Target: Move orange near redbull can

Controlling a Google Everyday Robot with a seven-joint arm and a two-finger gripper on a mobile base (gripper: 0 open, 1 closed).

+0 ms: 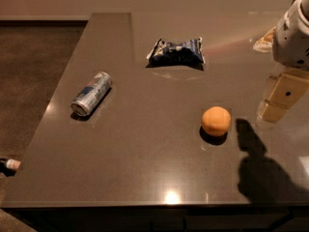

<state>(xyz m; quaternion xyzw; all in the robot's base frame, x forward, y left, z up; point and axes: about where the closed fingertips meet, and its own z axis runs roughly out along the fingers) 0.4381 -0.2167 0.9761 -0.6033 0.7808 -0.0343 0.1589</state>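
The bench [145, 149] is seen from the camera view, dark and glossy, with its near edge running along the bottom. Over at the far right, the claw [280, 99] is held above the bench top, carried by the white arm [291, 37] that comes in from the upper right corner. Whether the claw is wide or narrow cannot be told from this angle. Its shadow [260, 166] is thrown dark across the bench, nearer the front edge and to the right of the orange.

The orange [216, 121] is set on the bench right of centre, near the claw on its left side and apart from it, with bare bench between them. The can [91, 94] is laid on its side toward the left edge, silver and blue, one round end turned to the near left. It is well apart from the orange.

Farther back, a crumpled dark blue and white bag [176, 52] is placed flat on the bench, between can and orange from left to right. Off the bench at the lower left, a small dark bottle [9, 165] is partly seen on the floor.
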